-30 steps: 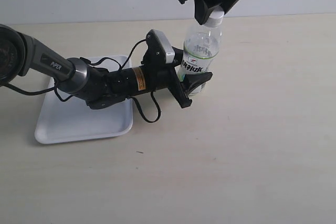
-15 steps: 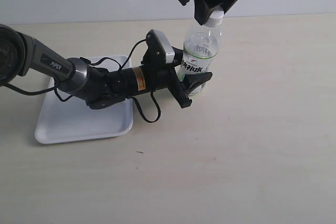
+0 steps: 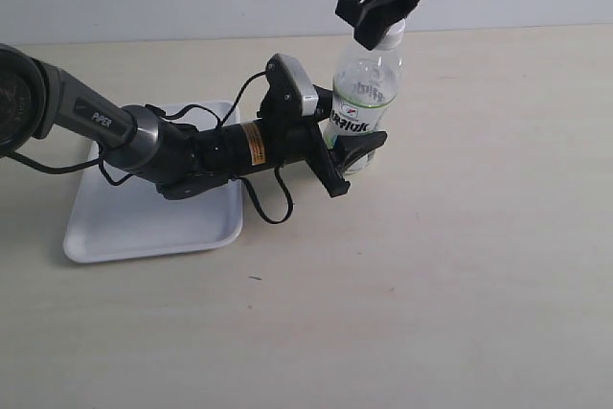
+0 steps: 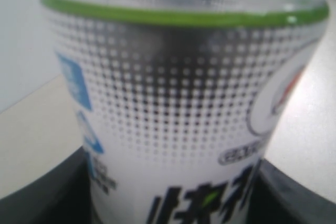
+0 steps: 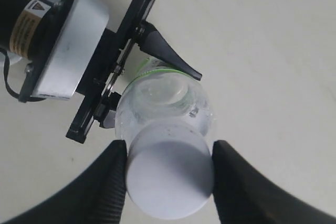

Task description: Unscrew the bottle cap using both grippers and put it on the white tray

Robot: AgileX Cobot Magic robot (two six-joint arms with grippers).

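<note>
Bottle (image 3: 367, 93): clear plastic, upright; white label, green band, dark lettering; lower body clamped by left end effector (image 3: 356, 146). Bottle cap (image 5: 169, 174): white, round, pinched by right end effector (image 3: 381, 18).

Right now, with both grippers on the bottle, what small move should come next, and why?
Probably rotate the right gripper to unscrew the bottle cap. It grips the cap's sides, the cap sits on the neck, and the left gripper clamps the upright bottle at its label, bracing it.

Ext high wide, L wrist tight on bottle (image 4: 173, 129), R wrist over cap (image 5: 170, 179)
</note>
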